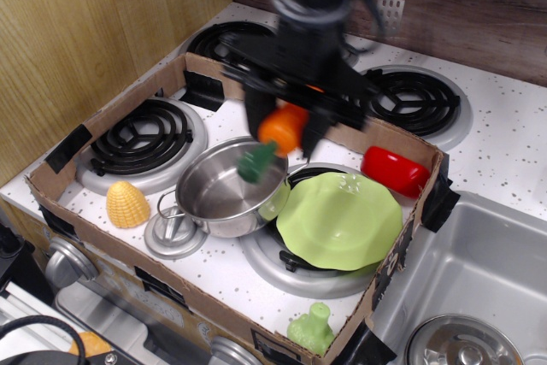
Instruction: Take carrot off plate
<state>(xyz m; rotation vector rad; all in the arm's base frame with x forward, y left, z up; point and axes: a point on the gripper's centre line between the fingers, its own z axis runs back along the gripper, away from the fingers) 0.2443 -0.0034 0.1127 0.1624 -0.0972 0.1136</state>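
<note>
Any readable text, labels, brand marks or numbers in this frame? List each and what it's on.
None can be read. The cardboard box, steel pot, plate, carrot and gripper show no lettering. The gripper is motion-blurred, so any marking on it cannot be made out.

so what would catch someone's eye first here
The orange carrot stands out, gripped by the blurred black gripper in mid-air above the steel pot, green cap pointing down. Right of the pot the lime plate lies bare on a burner, with a red pepper behind it.
</note>
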